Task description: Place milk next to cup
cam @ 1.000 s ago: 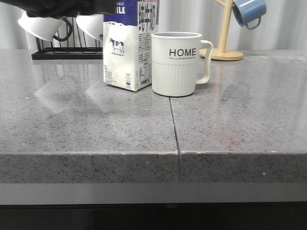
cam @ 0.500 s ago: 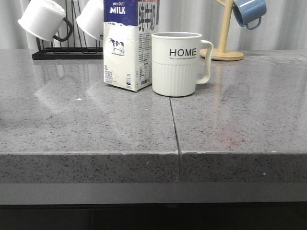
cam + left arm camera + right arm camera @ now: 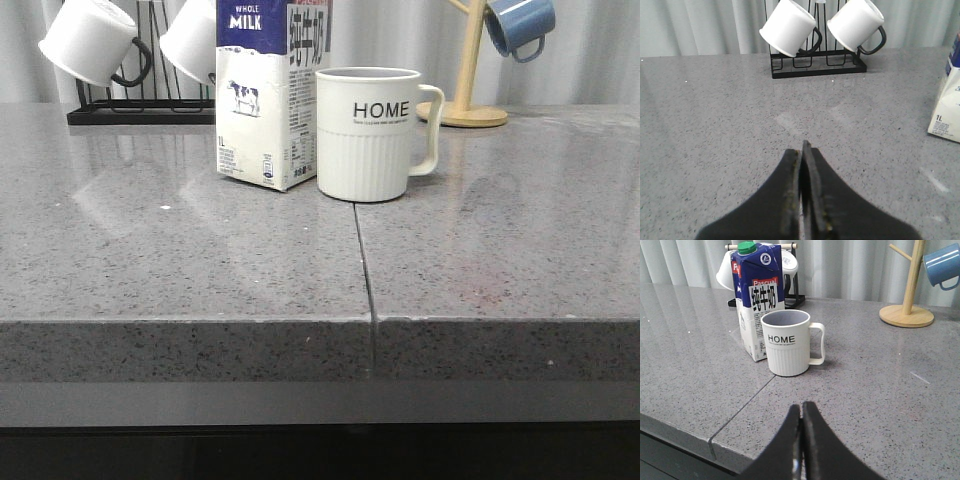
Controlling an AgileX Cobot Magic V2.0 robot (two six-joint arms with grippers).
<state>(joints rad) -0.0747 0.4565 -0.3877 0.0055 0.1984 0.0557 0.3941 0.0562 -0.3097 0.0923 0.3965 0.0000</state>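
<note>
The milk (image 3: 265, 95), a tall white carton with a dark blue top and a cow picture, stands upright on the grey counter, touching or nearly touching the left side of the cup (image 3: 368, 132). The cup is a cream-white ribbed mug lettered "HOME", its handle to the right. Both also show in the right wrist view: the milk (image 3: 757, 305) and the cup (image 3: 787, 342). Only a corner of the milk (image 3: 947, 112) shows in the left wrist view. My left gripper (image 3: 802, 150) is shut and empty, well away from the milk. My right gripper (image 3: 801, 410) is shut and empty, near the counter's front edge.
A black wire rack (image 3: 140, 105) with two white black-handled mugs (image 3: 90, 40) stands at the back left. A wooden mug tree (image 3: 472, 70) with a blue mug (image 3: 520, 25) stands at the back right. A seam (image 3: 365, 270) runs down the counter from under the cup.
Earlier a dark arm covered the top of the milk and the rack mugs. It has withdrawn out of the front view. The milk and cup have not moved.
</note>
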